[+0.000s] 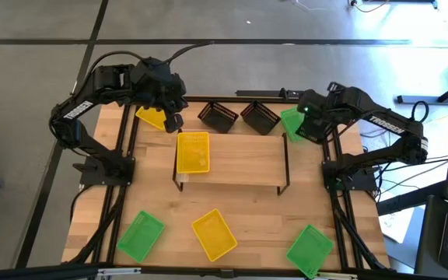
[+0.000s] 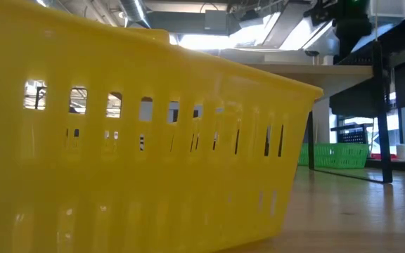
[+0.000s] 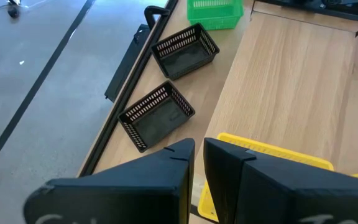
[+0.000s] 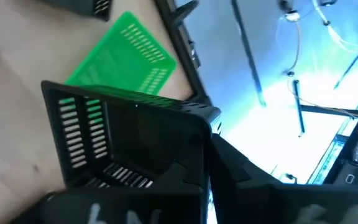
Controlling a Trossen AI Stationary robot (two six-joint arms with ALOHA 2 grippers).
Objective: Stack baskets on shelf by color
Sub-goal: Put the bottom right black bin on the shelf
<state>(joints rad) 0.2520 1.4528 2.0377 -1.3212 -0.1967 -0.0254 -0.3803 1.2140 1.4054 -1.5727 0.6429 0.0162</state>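
Right wrist view, at the right gripper [image 4: 209, 163]: clamped on one wall of the held black basket [image 4: 129, 143], tilted and off the wood. Just beyond it, seen partly through its slots, the far green basket [image 4: 126, 59], lying at the table's far right corner (beside the shelf's right end in the high view).

At the left gripper [image 1: 174, 121]: fingers [image 3: 179, 165] drawn nearly together, only a thin slit between, nothing held. Hanging over the far left corner of the shelf [image 1: 243, 159]. Right under it, flat on the shelf's left end, the shelf yellow basket [image 1: 193, 152]. Just behind it on the table, partly hidden by the arm, another yellow basket [image 1: 151, 117].

Farther out along the table's far edge, between the two arms: two loose black baskets [image 1: 218, 117], side by side, upright and apart from each other.

Along the near edge, well apart: near-left green basket [image 1: 140, 236], near yellow basket [image 1: 214, 233], near-right green basket [image 1: 311, 250].
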